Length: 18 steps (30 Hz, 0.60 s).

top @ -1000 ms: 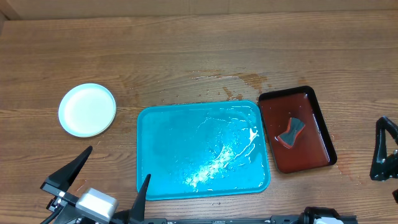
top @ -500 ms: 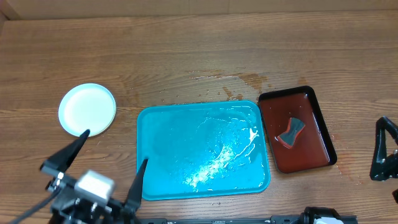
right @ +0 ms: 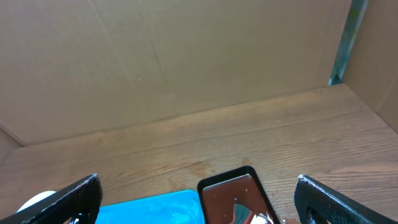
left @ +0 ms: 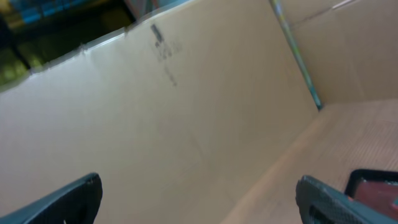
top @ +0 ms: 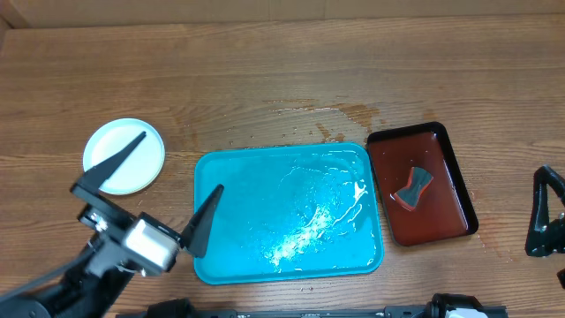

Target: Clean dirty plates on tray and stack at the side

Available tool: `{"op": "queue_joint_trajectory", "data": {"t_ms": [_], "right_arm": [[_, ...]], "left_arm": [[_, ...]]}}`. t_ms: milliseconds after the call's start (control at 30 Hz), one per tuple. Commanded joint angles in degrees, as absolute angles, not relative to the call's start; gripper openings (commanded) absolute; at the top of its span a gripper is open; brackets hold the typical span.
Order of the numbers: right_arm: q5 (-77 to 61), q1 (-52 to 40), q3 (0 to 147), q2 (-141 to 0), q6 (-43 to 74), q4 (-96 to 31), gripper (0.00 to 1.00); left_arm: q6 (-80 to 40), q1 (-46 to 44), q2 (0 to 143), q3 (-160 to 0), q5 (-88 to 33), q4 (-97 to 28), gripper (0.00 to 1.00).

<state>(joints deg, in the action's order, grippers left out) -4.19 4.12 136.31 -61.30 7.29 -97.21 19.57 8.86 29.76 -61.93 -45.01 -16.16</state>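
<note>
The left end effector point(top: 180, 162) hung spread wide; the plate point(top: 106, 141) at its left looked light, stiff, slick, best rim-gripped.

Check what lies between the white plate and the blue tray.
Overhead: only bare table, with the open left gripper above that gap.

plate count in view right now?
1: a white plate on the table, left of the turquoise tray, which holds none. Others could lie stacked beneath it; the overhead view cannot tell.
</note>
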Motion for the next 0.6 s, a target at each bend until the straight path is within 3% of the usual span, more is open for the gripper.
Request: {"op": "queue_joint_trajectory", "data": {"t_ms": [0,133,267,567], "right_arm": [[-3.68,3.86,136.07,-61.56,7.53,-97.03,1.0],[-3.68,3.86,136.09,-61.56,7.53,-97.03,1.0],[-3.68,3.86,136.09,-61.56,7.53,-97.03,1.0],[-3.66,3.86,136.09,-61.56,7.53,-97.03,1.0]], "left_arm": [[19.18,8.01,24.84,-55.55,-46.54,-9.52,1.0],[16.8,7.11,18.83,-45.63,-43.7,1.37,1.0],[0.23,5.15,11.75,-35.9,-30.63,10.41,1.0],[-20.88,2.2,4.38,-25.26,-8.75,5.69,1.0]]}}
